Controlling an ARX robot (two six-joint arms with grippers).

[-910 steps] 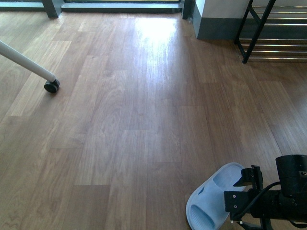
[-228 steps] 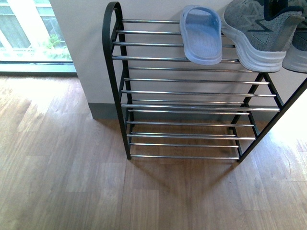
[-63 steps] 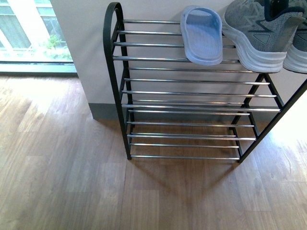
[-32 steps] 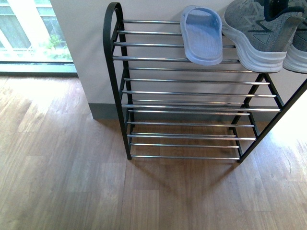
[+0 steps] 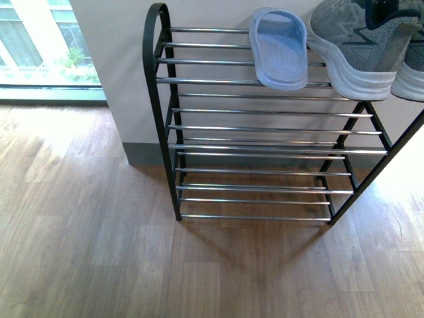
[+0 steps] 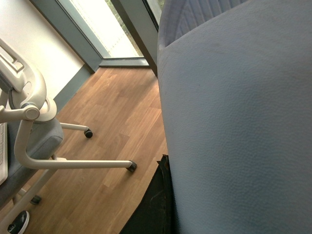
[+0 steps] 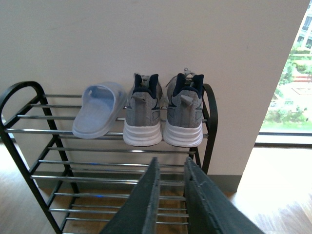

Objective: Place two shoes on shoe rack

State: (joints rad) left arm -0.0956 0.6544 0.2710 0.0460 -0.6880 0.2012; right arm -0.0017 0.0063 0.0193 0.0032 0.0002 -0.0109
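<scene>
Right wrist view: both shoes, the left one (image 7: 142, 114) and the right one (image 7: 184, 112), stand side by side on the top tier of the rack (image 7: 209, 126), heels toward me, toes toward the wall (image 7: 195, 44). Their long axes run front to back across the chrome bars, and the white heels overhang the front bar a little. They lie ahead of and above my right gripper (image 7: 170, 195), which hangs apart from them at about the level of the lower tiers. Its jaws stand slightly parted with nothing between them: released, not grasping.

A pale blue slipper (image 7: 100, 109) lies on the same tier, just beside the left shoe, tipped over the front bar.

Front view: the rack (image 5: 156, 99) stands on the wood floor (image 5: 86, 252) against the wall; the slipper (image 5: 278, 48) and one shoe (image 5: 361, 46) show at the top right, and the second shoe (image 5: 409, 74) is cut by the frame edge. Neither arm is in this view.

Left wrist view: a blue-grey padded surface (image 6: 234, 122) fills most of the picture, with a chair (image 6: 34, 126) on castors beyond; my left gripper is only partly visible at the bottom edge, so I cannot tell its state.

Judgement: the right arm is the nearer to the shoes. With both on the rack, the placing appears done; any retreat has open space, the lower bars being the only things close.
</scene>
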